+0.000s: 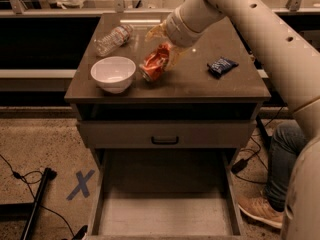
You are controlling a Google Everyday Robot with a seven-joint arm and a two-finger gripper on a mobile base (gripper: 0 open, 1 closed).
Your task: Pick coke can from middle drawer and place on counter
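The hand (164,48) is at the dented coke can (156,63), which is tipped on its side low down at the glossy surface (200,86). I cannot tell whether the can touches it. A white bowl (113,74) sits just beside the can, with a clear plastic bottle (114,38) behind the bowl and a dark blue packet (222,65) well apart. Below, the middle drawer (165,216) stands pulled open.

Gripper fingers (173,55) between bowl (113,75) and packet (222,65)
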